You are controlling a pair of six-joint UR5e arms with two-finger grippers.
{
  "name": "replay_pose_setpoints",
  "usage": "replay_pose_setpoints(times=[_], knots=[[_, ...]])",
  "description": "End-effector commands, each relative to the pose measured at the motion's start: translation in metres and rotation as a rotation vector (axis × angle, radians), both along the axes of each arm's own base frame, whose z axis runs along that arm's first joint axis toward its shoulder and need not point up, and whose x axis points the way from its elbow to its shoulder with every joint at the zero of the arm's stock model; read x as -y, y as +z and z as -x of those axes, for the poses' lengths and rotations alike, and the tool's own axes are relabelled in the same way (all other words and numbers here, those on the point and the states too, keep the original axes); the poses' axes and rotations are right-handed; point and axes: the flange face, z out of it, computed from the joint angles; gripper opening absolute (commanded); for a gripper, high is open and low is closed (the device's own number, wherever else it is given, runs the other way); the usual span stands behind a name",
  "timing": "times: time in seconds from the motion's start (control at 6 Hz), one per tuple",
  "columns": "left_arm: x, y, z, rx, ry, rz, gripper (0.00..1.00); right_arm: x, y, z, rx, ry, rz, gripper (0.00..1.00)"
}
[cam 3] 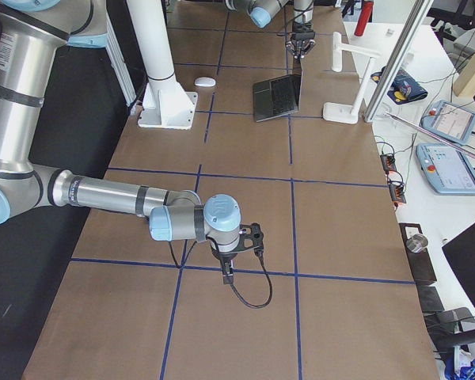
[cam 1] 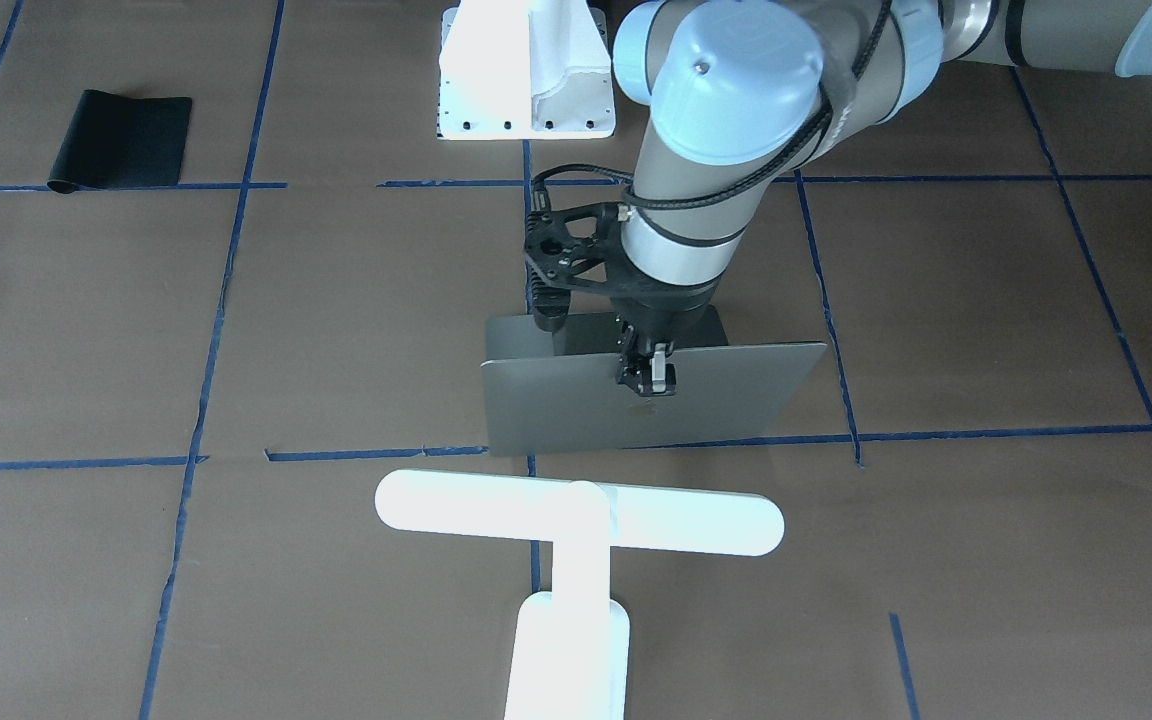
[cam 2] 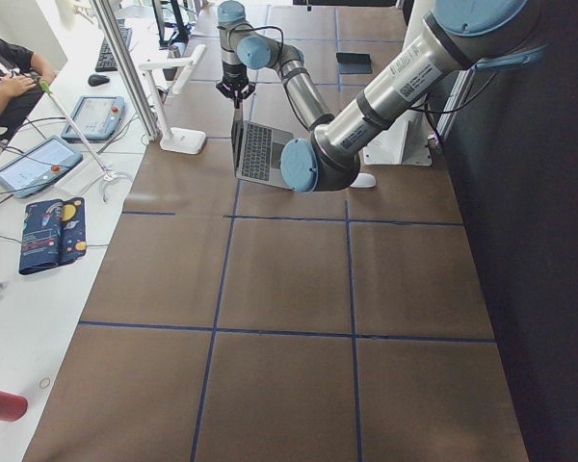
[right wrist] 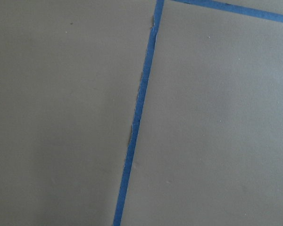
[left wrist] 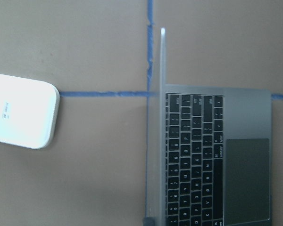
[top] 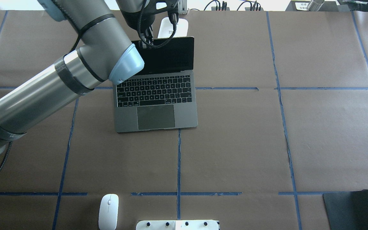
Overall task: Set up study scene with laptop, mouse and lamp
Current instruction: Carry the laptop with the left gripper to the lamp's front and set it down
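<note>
Fingertips of the left hand [cam 1: 648,375] pinch the lid's top edge on the open laptop [top: 158,108], midway along the counter [top: 251,143]. Just beyond it the lamp [cam 1: 576,525] stands by the far edge, and the mouse [top: 108,210] lies at the near edge. The right hand [cam 3: 226,273] hangs low, well apart; whether it is open, I cannot tell.

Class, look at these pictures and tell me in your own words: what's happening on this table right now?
The laptop stands open, its screen about upright, and the left tool sits on the lid's top edge, seeming to pinch it. The lamp stands just beyond the laptop, with nothing touching it. The mouse lies apart on the robot's side of the table, not yet beside the laptop. The right tool hangs low over the table, well away from all three.
</note>
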Motion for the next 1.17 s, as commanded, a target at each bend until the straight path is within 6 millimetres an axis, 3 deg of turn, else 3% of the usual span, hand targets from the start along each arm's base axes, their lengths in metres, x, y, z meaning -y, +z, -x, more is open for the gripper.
replay_pose_setpoints(times=[0.0,0.17,0.5,0.83,1.0], knots=[[0.021,0.009,-0.030,-0.007,0.005,-0.008,0.15,0.001,0.000,0.000,-0.001,0.001,-0.002,1.00],[0.026,0.015,-0.038,-0.011,0.002,-0.005,0.20,0.001,0.000,0.000,-0.001,0.001,-0.002,1.00],[0.038,-0.001,-0.052,0.018,-0.022,-0.006,0.29,0.001,0.000,0.000,-0.002,0.001,0.000,1.00],[0.038,-0.005,-0.049,0.006,-0.026,-0.015,0.37,0.001,0.000,0.000,-0.002,0.000,-0.001,1.00],[0.042,-0.013,-0.033,-0.010,-0.034,-0.034,0.42,0.001,0.000,0.000,0.000,-0.001,-0.001,1.00]])
